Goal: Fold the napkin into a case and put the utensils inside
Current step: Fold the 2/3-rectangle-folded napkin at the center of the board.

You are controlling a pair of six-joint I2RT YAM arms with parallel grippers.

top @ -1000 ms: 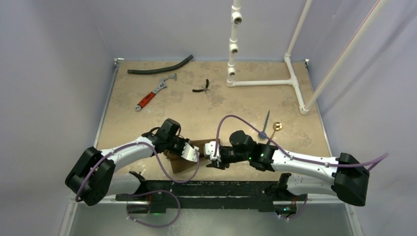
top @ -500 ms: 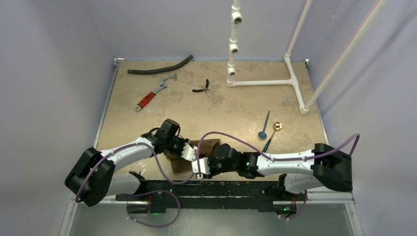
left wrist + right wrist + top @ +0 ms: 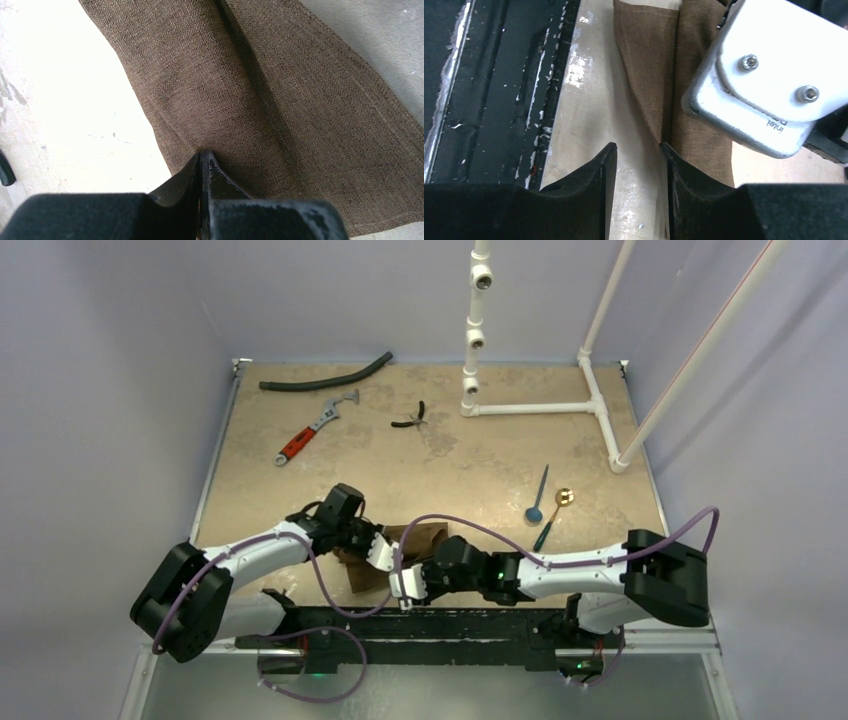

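Note:
The dark-brown napkin lies partly folded near the table's front edge, under both grippers. My left gripper is shut, and in the left wrist view its tips pinch a pucker of napkin beside a long crease. My right gripper stands open just in front of the napkin. In the right wrist view, bare table shows between its jaws, and its right fingertip touches the napkin's pointed edge. The utensils lie to the right: a blue spoon and a gold spoon with a dark handle.
At the back lie a black hose, a red-handled wrench and small black pliers. A white pipe frame stands back right. A black strip runs along the near edge, close to my right gripper.
My right arm has lowered and turned its open gripper by the napkin's front edge. The left gripper has stayed on the napkin.

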